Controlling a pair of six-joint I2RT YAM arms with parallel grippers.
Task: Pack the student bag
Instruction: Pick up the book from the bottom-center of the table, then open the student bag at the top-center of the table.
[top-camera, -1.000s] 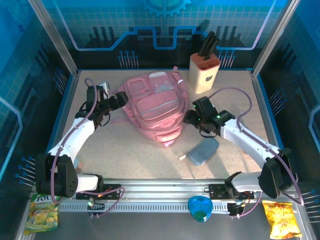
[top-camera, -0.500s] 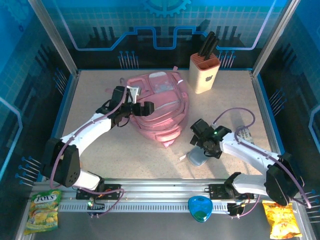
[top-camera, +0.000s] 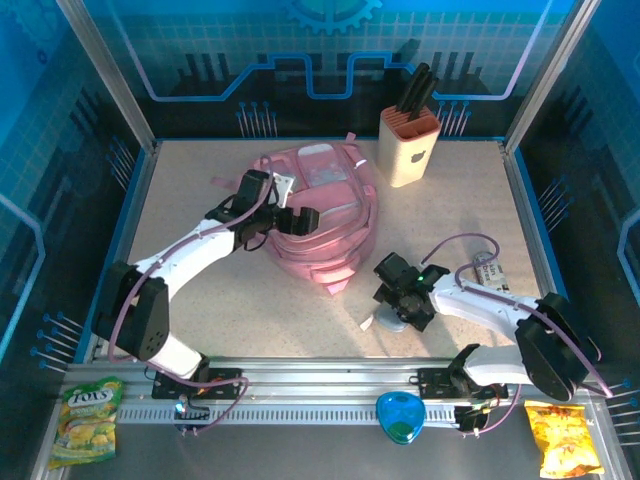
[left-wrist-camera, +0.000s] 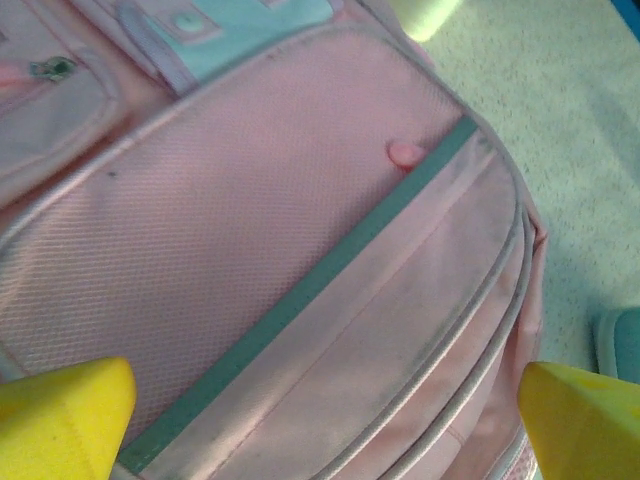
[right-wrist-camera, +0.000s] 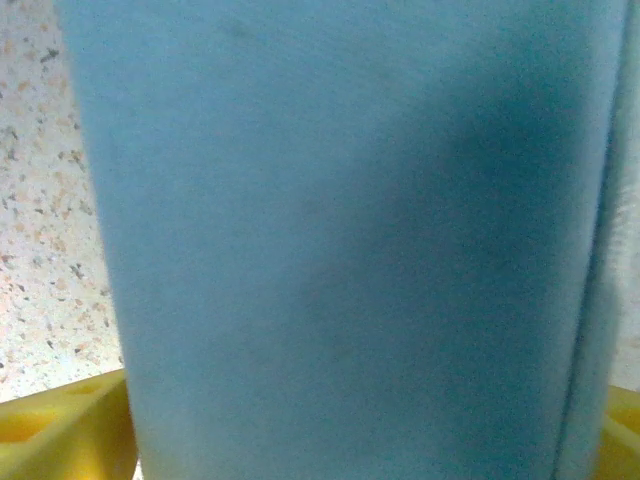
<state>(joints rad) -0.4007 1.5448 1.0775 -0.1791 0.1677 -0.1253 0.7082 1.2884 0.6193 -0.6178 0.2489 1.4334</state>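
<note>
Hovering left claw (top-camera: 301, 216) wide over bag (top-camera: 332, 182), wrist view shows right claw (right-wrist-camera: 340, 432) wide astride pouch (right-wrist-camera: 340, 220)

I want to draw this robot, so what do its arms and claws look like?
The left arm and right arm are smooth white tubes with chunky black joints. A thin purple cable loops along each one. The left gripper and right gripper have black bodies and bright yellow, blocky fingers.
</note>
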